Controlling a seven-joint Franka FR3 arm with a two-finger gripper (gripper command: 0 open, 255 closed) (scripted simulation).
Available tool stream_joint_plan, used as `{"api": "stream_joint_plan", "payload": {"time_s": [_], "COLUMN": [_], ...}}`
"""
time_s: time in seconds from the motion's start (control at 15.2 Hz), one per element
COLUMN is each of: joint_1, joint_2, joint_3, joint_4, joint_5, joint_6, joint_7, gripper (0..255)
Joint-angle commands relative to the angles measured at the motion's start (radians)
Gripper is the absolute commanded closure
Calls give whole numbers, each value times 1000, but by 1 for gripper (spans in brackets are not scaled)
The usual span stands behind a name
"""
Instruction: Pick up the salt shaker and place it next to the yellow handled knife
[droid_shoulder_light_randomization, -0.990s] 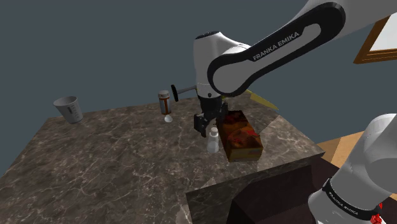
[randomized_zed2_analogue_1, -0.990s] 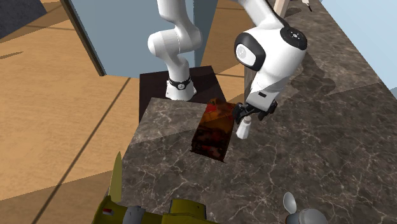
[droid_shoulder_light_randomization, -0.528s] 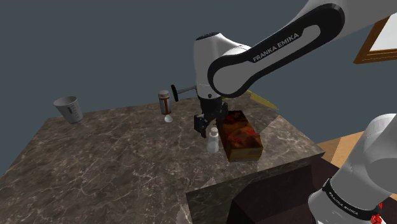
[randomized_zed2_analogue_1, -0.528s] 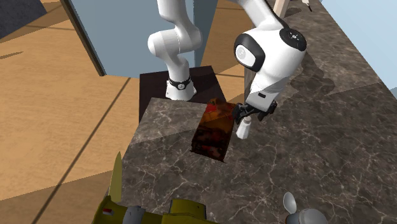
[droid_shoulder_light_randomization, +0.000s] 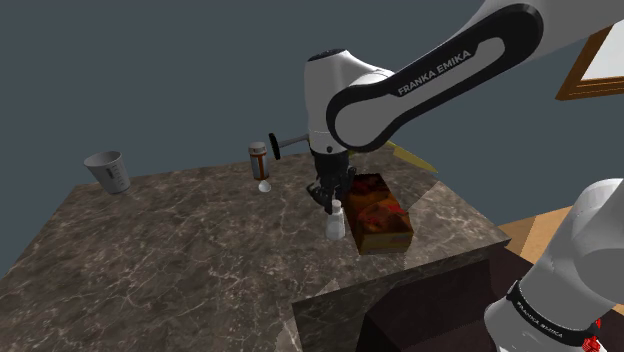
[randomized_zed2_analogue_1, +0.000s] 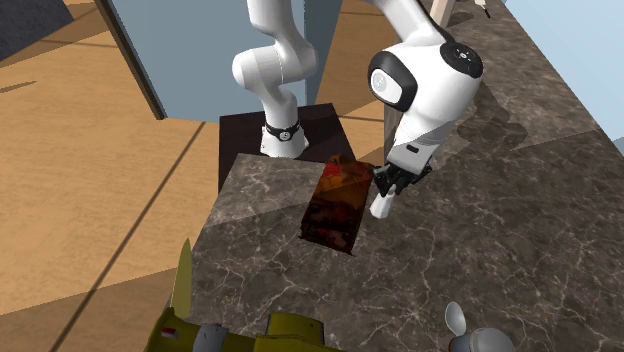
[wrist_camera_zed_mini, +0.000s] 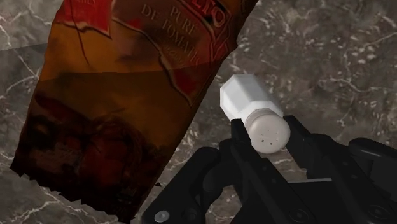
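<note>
Because the shaker (droid_shoulder_light_randomization: 334, 222) stands upright just beside the box's (droid_shoulder_light_randomization: 380, 213) long side, at that box's left in the shoulder view, the gripper (droid_shoulder_light_randomization: 326, 197) hangs straight above it, with one finger down between the box and the shaker's cap. In the wrist view the two black fingers (wrist_camera_zed_mini: 299, 137) sit on opposite sides of the round, holed cap and appear to press it between them, pinching the shaker's top while its white body reaches down toward the counter (droid_shoulder_light_randomization: 180, 240). The base seems to rest on the marble beside the box, so the lift looks not yet begun.

A grip this high on the cap keeps the fingers clear of the box, though it leaves the body free to swing, and the shaker does look a little tilted from the second exterior view.

The knife's (droid_shoulder_light_randomization: 412, 156) yellow handle shows beyond the box's far end, partly behind the arm. The carry therefore probably runs along the box and past that end.
</note>
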Motion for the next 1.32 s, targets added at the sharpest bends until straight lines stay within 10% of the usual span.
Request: {"api": "stream_joint_plan", "payload": {"time_s": [0.0, 1.25], "joint_1": [0, 0], "joint_2": [3, -97], "joint_3": [0, -13], "joint_4": [-2, 146], "joint_5": [0, 29], "joint_6": [0, -244], "joint_7": [0, -28], "gripper": [255, 255]}}
